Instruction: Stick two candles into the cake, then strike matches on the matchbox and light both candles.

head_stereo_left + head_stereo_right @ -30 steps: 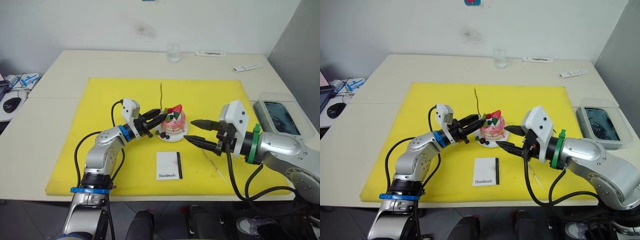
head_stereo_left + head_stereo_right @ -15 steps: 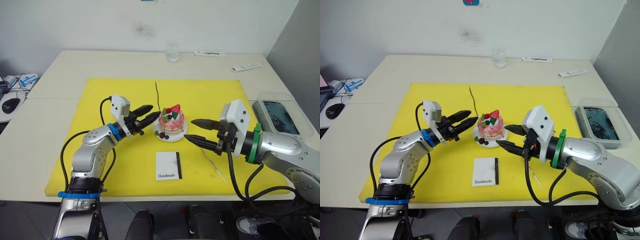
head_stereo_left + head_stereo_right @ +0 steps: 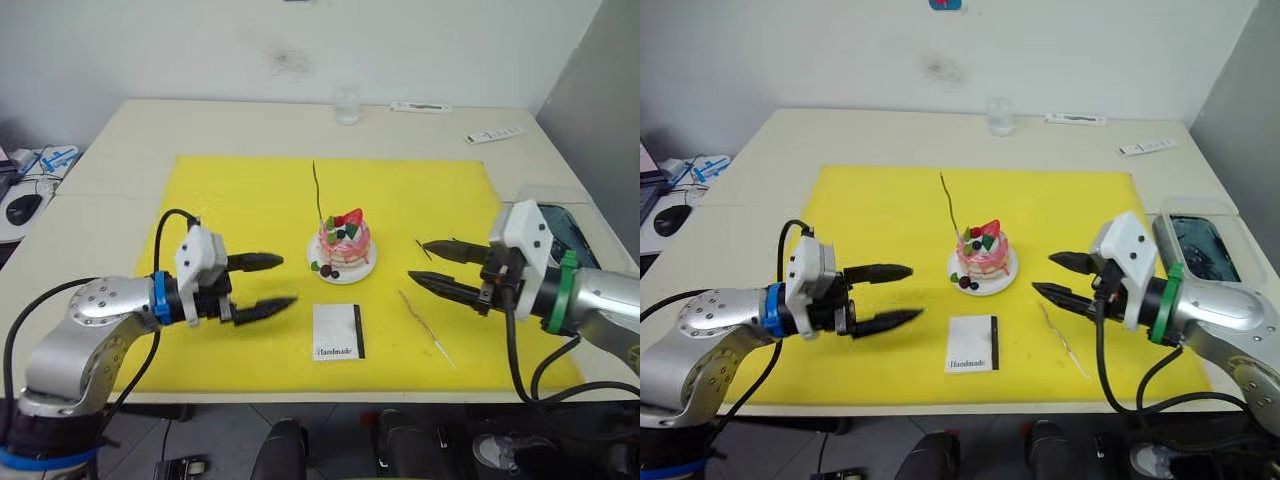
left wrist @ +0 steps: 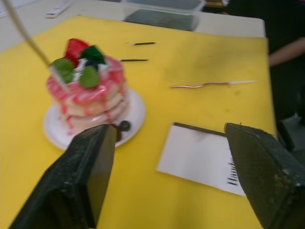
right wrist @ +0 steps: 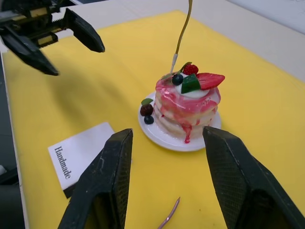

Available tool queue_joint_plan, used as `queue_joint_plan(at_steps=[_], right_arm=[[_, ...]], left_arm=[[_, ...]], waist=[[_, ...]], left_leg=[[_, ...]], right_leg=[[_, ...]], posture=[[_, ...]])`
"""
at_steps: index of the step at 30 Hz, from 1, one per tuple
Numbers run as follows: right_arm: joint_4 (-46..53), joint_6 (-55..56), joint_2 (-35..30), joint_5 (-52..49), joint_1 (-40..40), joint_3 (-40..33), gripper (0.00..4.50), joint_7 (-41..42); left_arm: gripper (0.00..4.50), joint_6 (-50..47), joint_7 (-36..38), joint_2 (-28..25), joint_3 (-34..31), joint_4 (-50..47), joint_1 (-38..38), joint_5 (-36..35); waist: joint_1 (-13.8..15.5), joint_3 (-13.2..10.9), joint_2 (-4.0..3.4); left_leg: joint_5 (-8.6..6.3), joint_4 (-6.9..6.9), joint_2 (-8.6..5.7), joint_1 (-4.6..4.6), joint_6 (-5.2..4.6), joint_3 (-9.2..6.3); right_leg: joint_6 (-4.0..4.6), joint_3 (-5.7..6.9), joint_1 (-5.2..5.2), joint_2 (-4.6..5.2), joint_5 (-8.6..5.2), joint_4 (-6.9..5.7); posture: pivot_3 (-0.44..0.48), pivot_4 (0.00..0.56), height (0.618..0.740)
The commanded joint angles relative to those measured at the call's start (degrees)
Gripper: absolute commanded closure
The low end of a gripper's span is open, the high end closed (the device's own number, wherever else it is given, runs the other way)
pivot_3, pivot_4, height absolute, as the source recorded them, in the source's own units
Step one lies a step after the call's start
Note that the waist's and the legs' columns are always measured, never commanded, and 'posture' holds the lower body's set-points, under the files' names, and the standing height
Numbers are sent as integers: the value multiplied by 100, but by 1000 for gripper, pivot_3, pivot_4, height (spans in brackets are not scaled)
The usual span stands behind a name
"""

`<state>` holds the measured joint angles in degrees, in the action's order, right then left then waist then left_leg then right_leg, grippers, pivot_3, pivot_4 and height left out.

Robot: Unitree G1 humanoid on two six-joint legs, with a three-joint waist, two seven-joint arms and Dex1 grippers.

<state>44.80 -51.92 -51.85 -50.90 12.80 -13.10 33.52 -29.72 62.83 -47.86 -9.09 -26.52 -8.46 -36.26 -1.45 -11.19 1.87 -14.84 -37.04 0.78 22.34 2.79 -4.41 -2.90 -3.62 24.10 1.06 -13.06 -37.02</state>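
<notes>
Both arms have drawn back from the cake (image 3: 344, 243) since a second ago, the left gripper (image 3: 258, 284) farthest. On its white plate, the cake sits mid-way on the yellow mat (image 3: 220, 200) covering the desk (image 3: 150, 120), with one candle (image 3: 318, 193) standing in its top. Second candle (image 3: 424, 325) lies flat on the mat right of the matchbox (image 3: 338, 331), which rests just in front of the cake. Two matches (image 4: 134, 51) lie to the right of the cake. Left gripper and right gripper (image 3: 432, 265) hover either side, the left spread wide, the right part open, both empty. Judged done: one candle planted; remaining: second candle, striking, lighting.
</notes>
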Motion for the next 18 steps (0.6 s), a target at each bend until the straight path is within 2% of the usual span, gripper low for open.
queue_joint_plan(at_steps=[1,4,8,10,12,18], right_arm=[[385,-79,-405,-135,-712,-778,2074,366],[622,-115,-579,-15,-1612,-1247,2074,530],[891,144,-414,530,-2634,-1387,1209,431],[973,354,-293,1197,-3151,-946,1209,127],[947,582,-79,1655,-3375,-536,1209,-161],[670,854,451,2469,-3028,551,1209,-682]], left_arm=[[29,-128,258,-268,-23,-639,225,-341],[29,40,369,-338,118,-869,369,-254],[0,211,313,-203,380,-932,255,-137],[0,512,393,-149,644,-900,206,136],[0,540,345,-75,760,-912,154,116],[0,531,266,50,993,-961,33,116]], waist=[[-9,0,0],[-3,1,1],[-9,1,1],[-24,6,8],[-25,7,10],[-52,7,11]], left_leg=[[0,-1,0,-1,0,1],[0,0,0,-4,0,4],[0,-2,1,-9,0,6],[0,-4,2,-18,-1,13],[2,-2,3,-41,-3,19],[2,-5,4,-46,-3,33]], right_leg=[[0,-2,-1,0,0,0],[3,-4,-3,0,-2,1],[1,-6,-5,-2,-1,-2],[-3,-13,-6,-3,1,-3],[-1,-18,-23,-3,0,0],[-5,-33,-23,-3,2,3]], posture=[[0,150,740],[0,150,740],[0,150,740],[0,150,740],[0,150,740],[0,150,740]])
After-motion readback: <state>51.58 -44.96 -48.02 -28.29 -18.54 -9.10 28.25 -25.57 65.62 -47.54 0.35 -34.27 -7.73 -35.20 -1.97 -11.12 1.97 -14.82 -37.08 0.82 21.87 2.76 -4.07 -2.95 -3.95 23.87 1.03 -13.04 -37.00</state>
